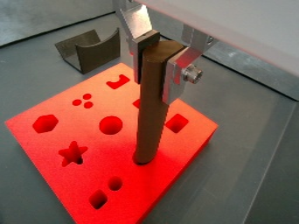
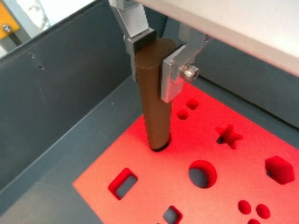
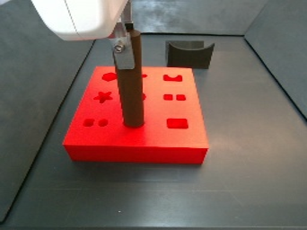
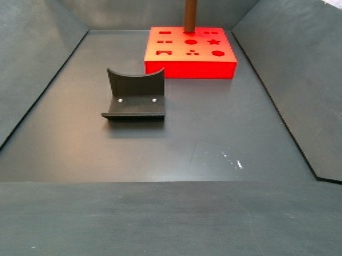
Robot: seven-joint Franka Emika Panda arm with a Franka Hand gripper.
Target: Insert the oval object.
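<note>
Oval object (image 1: 152, 101) hangs upright, pinched at its top by your gripper (image 1: 160, 54), lower tip touching the red block (image 3: 138, 144) near the middle of one edge

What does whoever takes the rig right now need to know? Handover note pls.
Gripper: jaws shut on the oval object, holding it upright by its upper end, over the red block.
Oval object: its lower tip is at the block's top face, at a hole in both wrist views; how far in, cannot tell.
Short dark grey block: on the floor, apart from the red block, untouched.
Done: pick-up and alignment.
Left: push the peg down, open the jaws, retract.
</note>
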